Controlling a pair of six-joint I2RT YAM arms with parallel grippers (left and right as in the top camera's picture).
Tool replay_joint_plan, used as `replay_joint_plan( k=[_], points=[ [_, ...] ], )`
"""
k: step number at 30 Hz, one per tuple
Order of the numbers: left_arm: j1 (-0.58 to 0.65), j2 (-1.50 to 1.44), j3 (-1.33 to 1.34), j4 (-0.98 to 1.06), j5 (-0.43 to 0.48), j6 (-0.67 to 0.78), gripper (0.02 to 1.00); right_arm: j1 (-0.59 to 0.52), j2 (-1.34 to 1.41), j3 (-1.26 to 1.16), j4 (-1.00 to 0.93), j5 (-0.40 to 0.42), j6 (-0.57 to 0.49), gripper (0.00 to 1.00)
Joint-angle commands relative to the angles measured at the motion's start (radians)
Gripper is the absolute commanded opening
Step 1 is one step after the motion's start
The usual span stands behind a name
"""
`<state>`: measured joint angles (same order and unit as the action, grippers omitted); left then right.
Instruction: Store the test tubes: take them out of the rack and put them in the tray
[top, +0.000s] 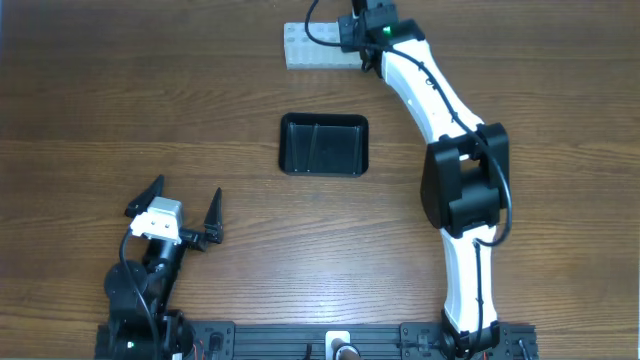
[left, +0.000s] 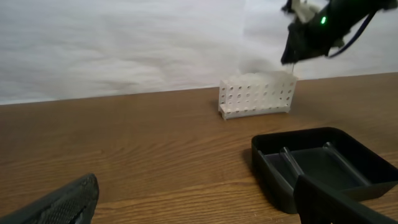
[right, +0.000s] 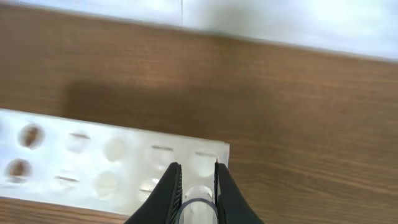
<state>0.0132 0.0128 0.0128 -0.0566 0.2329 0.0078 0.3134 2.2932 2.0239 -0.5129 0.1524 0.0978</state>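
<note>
Right gripper (right: 196, 167) is over the rack (top: 318, 48), upper centre of the top view, at the rack's right-end corner. Its fingers (right: 169, 193) are pinched close on the clear rim of a test tube (right: 199, 208) that sits between them, apparently still in or just above its corner hole. Grip is near the tube top, probably so it can come straight up without snagging the rack. The other holes in the right wrist view look mostly empty; a couple at the far left are darker, can't tell if they're filled.

Tray (top: 360, 165) is the black bin at the centre of the top view, below the rack and well apart from it, open side up, so the carry from rack to tray is short. In the left wrist view two thin rods (left: 290, 163) lie flat on the tray floor. Likely tubes already stored, could be dividers, too small to be sure.

Left gripper (top: 188, 190) is parked at lower left of the top view, raised over the bare table (top: 120, 90), fingers spread wide, holding nothing. It is well away from both rack and tray, which keeps the right arm's path free.

Step, judged: extracting one tube at the rack. Task partly done at best.
</note>
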Motion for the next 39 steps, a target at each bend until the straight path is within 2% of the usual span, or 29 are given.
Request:
replay_joint_plan(
  k=[1, 6, 10, 14, 18, 22, 34, 39],
  points=[
    [-0.003, -0.008, -0.006, 0.000, 0.010, 0.014, 1.000, 0.010, -0.134, 0.104, -0.011, -0.010, 0.002, 0.025],
    [-0.003, -0.008, -0.006, 0.000, 0.010, 0.014, 1.000, 0.010, -0.166, 0.201, -0.043, -0.010, 0.001, 0.029],
    [-0.003, -0.008, -0.006, 0.000, 0.010, 0.014, 1.000, 0.010, -0.167, 0.314, -0.172, -0.023, 0.002, 0.018],
    [-0.003, -0.008, -0.006, 0.000, 0.010, 0.014, 1.000, 0.007, -0.167, 0.379, -0.385, -0.124, 0.002, 0.042],
    [-0.003, -0.008, -0.006, 0.000, 0.010, 0.014, 1.000, -0.002, -0.158, 0.381, -0.570, -0.200, 0.002, 0.007],
    [-0.003, -0.008, -0.006, 0.000, 0.010, 0.014, 1.000, -0.002, -0.119, 0.374, -0.712, -0.259, 0.002, 0.014],
    [-0.003, -0.008, -0.007, 0.000, 0.010, 0.014, 1.000, 0.008, 0.106, 0.362, -0.871, -0.268, 0.097, 0.012],
    [-0.003, -0.008, -0.006, 0.000, 0.010, 0.014, 1.000, 0.027, 0.158, 0.362, -0.894, -0.293, 0.096, 0.014]
  ],
)
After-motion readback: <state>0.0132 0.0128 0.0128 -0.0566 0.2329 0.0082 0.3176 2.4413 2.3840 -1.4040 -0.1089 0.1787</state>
